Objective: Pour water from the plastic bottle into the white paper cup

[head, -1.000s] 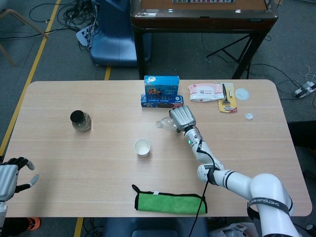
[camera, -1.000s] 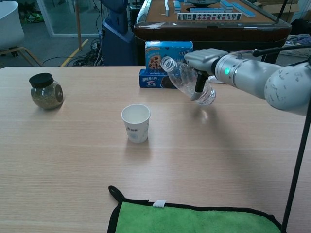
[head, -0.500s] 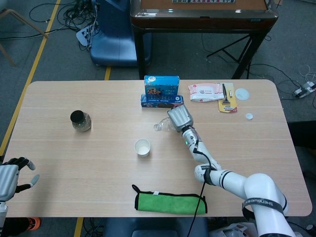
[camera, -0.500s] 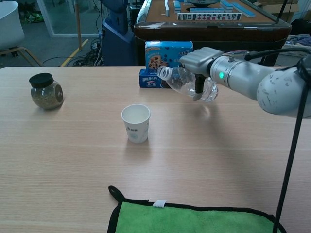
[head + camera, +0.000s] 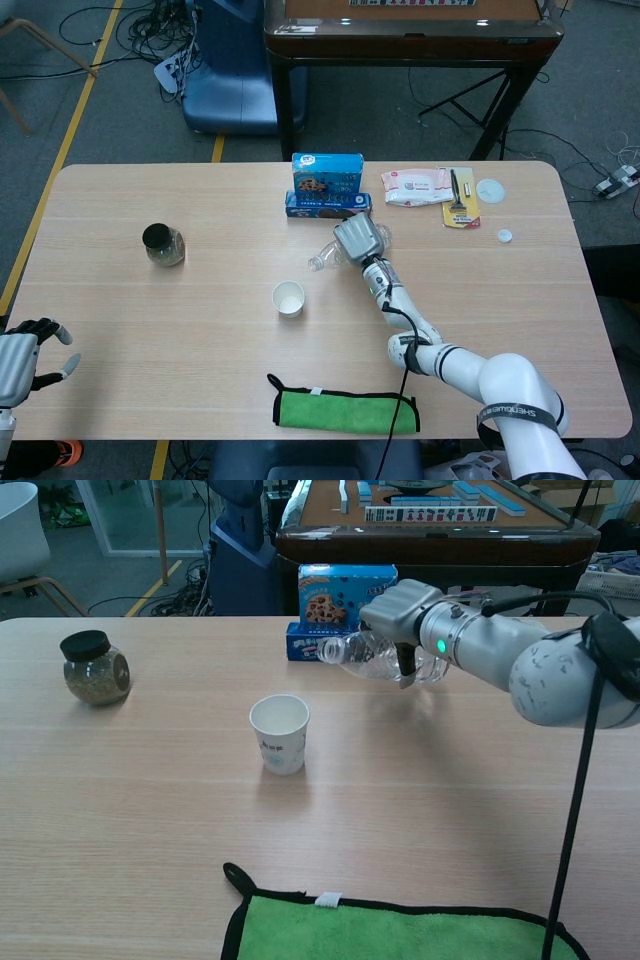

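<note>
The pale wooden table [image 5: 200, 330] fills the middle of the head view. A green cloth with black trim [image 5: 345, 410] lies at its lower centre edge. A blue biscuit box [image 5: 327, 185] stands at the upper centre. The right hand [image 5: 358, 239] wraps its fingers round a clear plastic bottle [image 5: 378, 658], held nearly level above the table with its open neck pointing toward the left of the frame, up and to the right of the white paper cup [image 5: 279, 733]. That cup stands upright near the table's centre. A round glass jar with a black lid [image 5: 163, 245] sits at the left. The left hand [image 5: 25, 355] rests at the lower left corner, fingers spread, holding nothing.
</note>
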{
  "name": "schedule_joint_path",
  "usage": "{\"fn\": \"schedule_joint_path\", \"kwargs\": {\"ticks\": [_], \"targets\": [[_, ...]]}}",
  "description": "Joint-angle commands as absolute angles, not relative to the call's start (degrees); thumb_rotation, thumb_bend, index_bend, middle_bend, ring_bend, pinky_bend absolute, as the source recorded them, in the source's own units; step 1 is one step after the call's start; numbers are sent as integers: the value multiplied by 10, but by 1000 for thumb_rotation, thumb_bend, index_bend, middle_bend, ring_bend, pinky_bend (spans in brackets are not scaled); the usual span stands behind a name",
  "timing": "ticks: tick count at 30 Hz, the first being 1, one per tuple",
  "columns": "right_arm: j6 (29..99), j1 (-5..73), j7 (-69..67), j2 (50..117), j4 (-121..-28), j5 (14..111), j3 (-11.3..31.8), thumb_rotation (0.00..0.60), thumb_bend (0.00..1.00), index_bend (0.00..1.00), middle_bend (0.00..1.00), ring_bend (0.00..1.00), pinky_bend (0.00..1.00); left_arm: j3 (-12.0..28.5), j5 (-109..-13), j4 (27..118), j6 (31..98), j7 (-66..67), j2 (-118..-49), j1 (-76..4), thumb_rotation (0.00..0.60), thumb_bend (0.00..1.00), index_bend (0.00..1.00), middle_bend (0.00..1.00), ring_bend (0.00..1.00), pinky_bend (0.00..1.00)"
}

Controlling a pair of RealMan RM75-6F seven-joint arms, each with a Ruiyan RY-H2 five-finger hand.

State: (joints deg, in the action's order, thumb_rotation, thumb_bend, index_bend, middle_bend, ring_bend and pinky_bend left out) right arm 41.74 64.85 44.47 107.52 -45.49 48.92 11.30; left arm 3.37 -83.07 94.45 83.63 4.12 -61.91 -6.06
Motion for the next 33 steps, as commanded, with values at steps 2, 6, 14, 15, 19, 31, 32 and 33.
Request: {"fn": "schedule_joint_path", "kwargs": {"ticks": [2, 6, 14, 15, 19, 31, 32, 33], "targets": [[418, 653, 469, 1082, -444, 493, 108, 600, 143, 594, 604, 496, 497, 33, -831, 945, 836, 42, -619, -61, 600, 197, 554, 465, 407, 539], [423, 655, 492, 1084, -438, 498, 104, 600, 143, 596, 604, 496, 497, 33, -831, 945, 836, 43, -619, -61, 600, 198, 554, 465, 407, 538], [428, 656, 514, 1084, -444, 497, 111, 600, 143, 596, 605, 497, 498, 32, -831, 944, 835, 44, -620, -61, 600, 198, 554, 465, 407, 538], [428, 656, 513, 1084, -446, 496, 113, 600, 143, 596, 605, 497, 498, 32, -831, 944, 835, 44, -620, -61, 600, 198, 554, 465, 407, 538], [424, 656, 504, 1084, -454, 494, 121, 600, 143, 596, 605, 497, 498, 32, -832, 945, 835, 45, -620, -61, 600, 198, 554, 465, 407, 539], [424, 668, 516, 1096, -451, 506, 123, 600, 143, 596, 605, 497, 498, 32, -831, 945, 835, 44, -619, -61, 600, 197, 554, 465, 407, 538], [425, 670, 520, 1096, -452, 507, 123, 600, 143, 596, 605, 497, 498, 32, -831, 945, 835, 44, -619, -61, 600, 197, 554, 465, 407, 538], [427, 672, 526, 1097, -452, 508, 122, 600, 143, 596, 605, 497, 498, 32, -832, 945, 835, 43, -619, -61, 600, 197, 554, 465, 407, 538]]}}
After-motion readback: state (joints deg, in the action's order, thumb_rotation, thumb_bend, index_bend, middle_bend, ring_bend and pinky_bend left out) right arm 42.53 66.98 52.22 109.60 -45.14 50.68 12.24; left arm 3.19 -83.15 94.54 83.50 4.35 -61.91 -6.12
